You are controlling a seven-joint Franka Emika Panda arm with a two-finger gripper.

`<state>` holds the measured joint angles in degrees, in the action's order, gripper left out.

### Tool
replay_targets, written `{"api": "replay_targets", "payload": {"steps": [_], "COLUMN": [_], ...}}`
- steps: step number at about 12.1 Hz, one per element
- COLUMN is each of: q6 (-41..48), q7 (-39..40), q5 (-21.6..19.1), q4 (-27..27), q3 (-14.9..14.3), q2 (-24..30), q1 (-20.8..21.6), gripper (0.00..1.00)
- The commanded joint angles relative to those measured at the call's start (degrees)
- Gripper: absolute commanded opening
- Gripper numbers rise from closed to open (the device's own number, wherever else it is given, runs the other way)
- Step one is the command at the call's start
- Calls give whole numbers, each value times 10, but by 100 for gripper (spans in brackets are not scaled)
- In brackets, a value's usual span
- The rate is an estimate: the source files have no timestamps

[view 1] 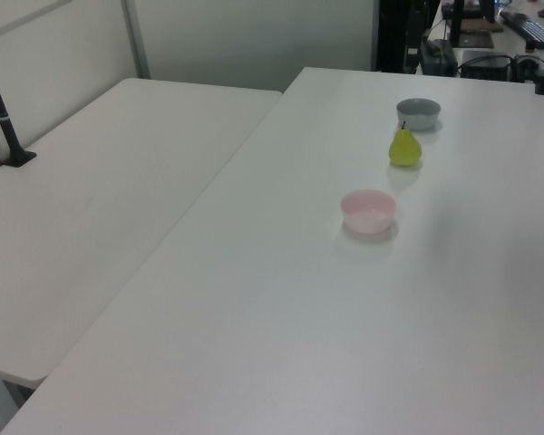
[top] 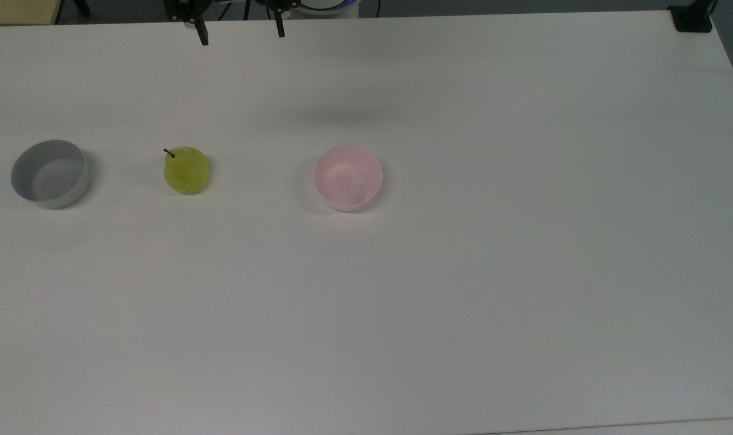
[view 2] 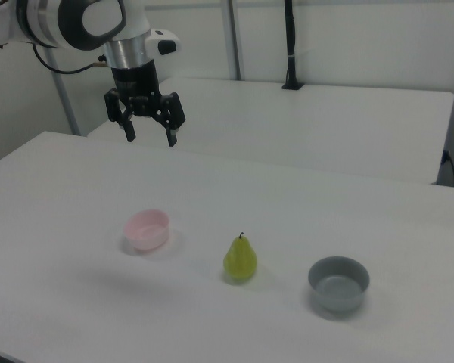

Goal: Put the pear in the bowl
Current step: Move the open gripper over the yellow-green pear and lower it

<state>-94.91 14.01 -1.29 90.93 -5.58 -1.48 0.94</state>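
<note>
In the top view, from left to right on your desk (top: 463,302): grey bowl (top: 50,173), pear (top: 186,170), pink bowl (top: 348,177), all well apart. The pear stands upright on the desk, so nothing is done yet. Your pincer (view 2: 148,128) hangs wide open, empty, high near the far edge.

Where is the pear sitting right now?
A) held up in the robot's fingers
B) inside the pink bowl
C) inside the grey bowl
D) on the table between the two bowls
D: the pear stands upright on the white table, with the grey bowl on one side and the pink bowl on the other, touching neither.
</note>
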Motion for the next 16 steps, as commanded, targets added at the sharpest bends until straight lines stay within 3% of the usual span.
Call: {"api": "replay_targets", "payload": {"steps": [1, 11, 16], "q6": [-10, -2, 12], "q7": [6, 18, 165], "q5": [6, 6, 9], "q4": [22, 20, 21], "q3": [-7, -7, -9], "q2": [19, 19, 18], "q1": [10, 5, -10], "gripper": [100, 100, 100]}}
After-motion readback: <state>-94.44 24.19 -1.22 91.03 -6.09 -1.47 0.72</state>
